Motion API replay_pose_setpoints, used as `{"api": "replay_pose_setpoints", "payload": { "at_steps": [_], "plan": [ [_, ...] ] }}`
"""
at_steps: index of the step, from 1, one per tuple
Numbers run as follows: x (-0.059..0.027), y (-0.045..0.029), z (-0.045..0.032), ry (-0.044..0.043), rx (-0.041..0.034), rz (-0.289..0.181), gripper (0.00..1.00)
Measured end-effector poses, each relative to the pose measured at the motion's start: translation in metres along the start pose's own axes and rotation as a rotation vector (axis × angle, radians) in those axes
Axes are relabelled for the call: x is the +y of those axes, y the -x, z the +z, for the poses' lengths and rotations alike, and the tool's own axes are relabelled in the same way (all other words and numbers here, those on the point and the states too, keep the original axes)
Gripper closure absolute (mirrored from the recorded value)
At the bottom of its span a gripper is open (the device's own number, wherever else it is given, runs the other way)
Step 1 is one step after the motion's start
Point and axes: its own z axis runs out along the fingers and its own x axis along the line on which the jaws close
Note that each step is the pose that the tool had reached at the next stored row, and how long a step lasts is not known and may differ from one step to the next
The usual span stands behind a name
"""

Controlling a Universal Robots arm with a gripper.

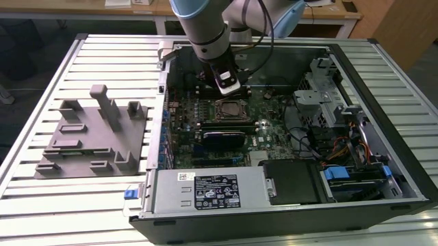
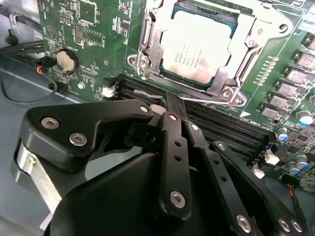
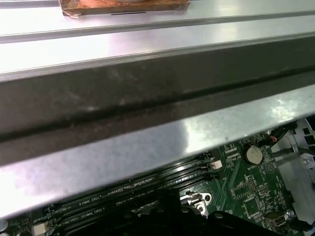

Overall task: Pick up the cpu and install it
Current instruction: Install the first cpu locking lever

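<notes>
One open computer case [image 1: 383,66] lies on a slatted metal table [image 1: 41,205], with the arm reaching down into it from the far side. The cpu [image 1: 229,109] sits in the socket frame [image 1: 215,115] on the green motherboard [image 1: 270,136]; in the second wrist view the cpu [image 2: 197,46] shows its silvery top with faint printed lines too small to read, framed by the metal socket bracket [image 2: 147,44] and crossed near its edge by a thin wire lever [image 2: 206,100]. The gripper [image 1: 230,89] hangs just beyond the socket, close above the board; in the second wrist view the gripper [image 2: 172,105] has its black fingers [image 2: 170,147] drawn together with nothing between them.

A white-labelled power supply [image 1: 205,192] fills the near part of the case; its print is there but cannot be made out. On the exterior view's left stands a grey plastic fixture [image 1: 92,136] with upright blocks. The second wrist view also brings out a coin battery [image 2: 66,61] and dark memory slots [image 2: 231,130]. In the first wrist view the case wall [image 3: 147,88] blocks much of the board, with memory slots [image 3: 138,194] and the battery [image 3: 253,155] below it.
</notes>
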Motion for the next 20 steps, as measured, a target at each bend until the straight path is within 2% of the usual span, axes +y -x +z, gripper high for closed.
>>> {"api": "replay_pose_setpoints", "payload": {
  "at_steps": [4,11,20],
  "plan": [
    [-0.0001,-0.0002,0.001,-0.0003,-0.0003,0.001,0.89],
    [-0.0008,-0.0008,0.0033,-0.0059,-0.0054,0.021,0.89],
    [-0.0014,-0.0017,0.0065,-0.0067,-0.0062,0.024,0.89]
  ]
}}
